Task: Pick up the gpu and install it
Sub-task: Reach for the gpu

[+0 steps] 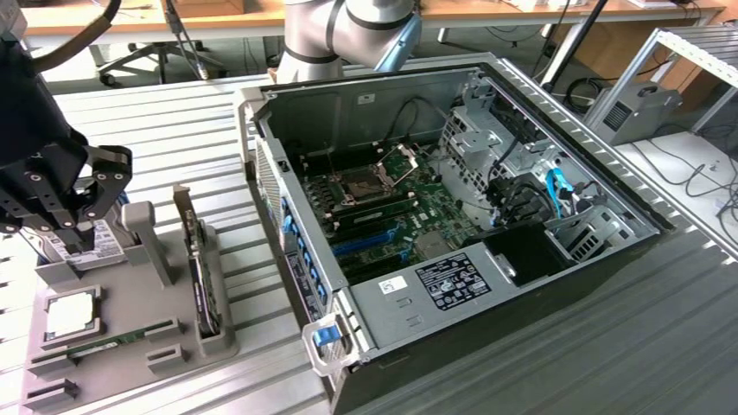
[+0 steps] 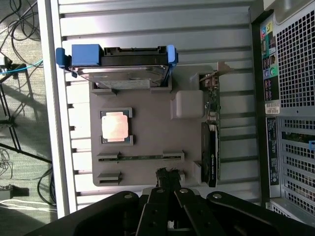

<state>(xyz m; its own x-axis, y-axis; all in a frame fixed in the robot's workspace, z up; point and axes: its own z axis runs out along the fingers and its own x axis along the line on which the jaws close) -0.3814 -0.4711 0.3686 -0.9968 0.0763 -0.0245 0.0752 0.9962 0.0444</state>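
The gpu (image 1: 203, 277) is standing on edge in the grey holder (image 1: 127, 303), beside the open computer case (image 1: 381, 303); it is probably handling as light, stiff and fragile, its upper edge offering the safest hold; the gripper (image 1: 72, 232) is hovering near the hard drive (image 1: 102, 244), fingers (image 1: 92, 212) together and empty; a holder post (image 1: 148, 242) is crowding the card.

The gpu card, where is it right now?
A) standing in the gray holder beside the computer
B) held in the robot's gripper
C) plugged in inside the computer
A: the gpu stands on edge in the gray holder next to the open computer case, and the gripper is apart from it.
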